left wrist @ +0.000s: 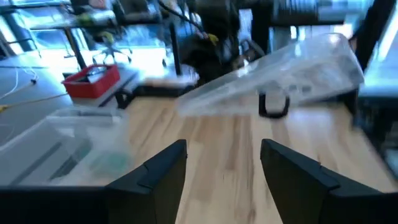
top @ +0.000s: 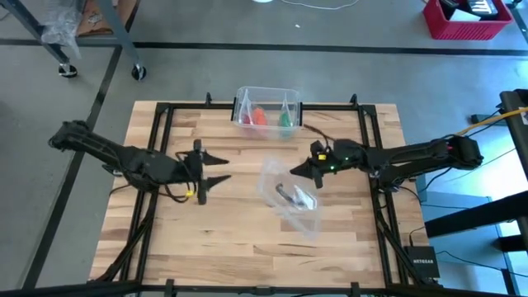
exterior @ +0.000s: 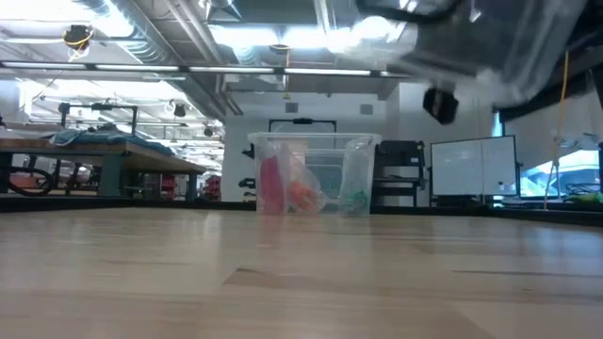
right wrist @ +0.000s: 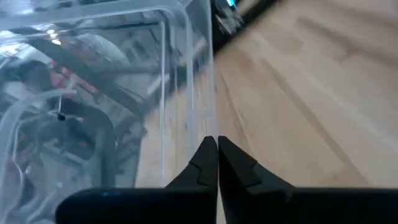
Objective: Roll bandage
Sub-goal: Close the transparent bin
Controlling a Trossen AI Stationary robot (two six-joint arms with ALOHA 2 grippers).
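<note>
The green bandage (top: 286, 121) lies in an open clear plastic box (top: 266, 92) at the table's far middle, beside red and orange things (top: 257, 117). The low view shows the bandage (exterior: 355, 200) through the box wall. My right gripper (top: 295, 175) is right of the table's middle, shut on a clear plastic lid (top: 290, 200) with a black handle (left wrist: 273, 104). My left gripper (top: 223, 167) hovers open left of the middle, with nothing between its fingers (left wrist: 163, 169). My right gripper pinches the lid's rim (right wrist: 200, 118) at its far edge between the two fingers. The fingers come nearly level from the table's right side. The lid (exterior: 471, 38) is lifted clear of the table and tilted, reaching from the fingers toward the near edge.
Bare wood lies between the two grippers and along the near edge. A black frame (top: 161, 124) runs around the tabletop. Beyond the table a red crate (top: 466, 18) stands on the floor.
</note>
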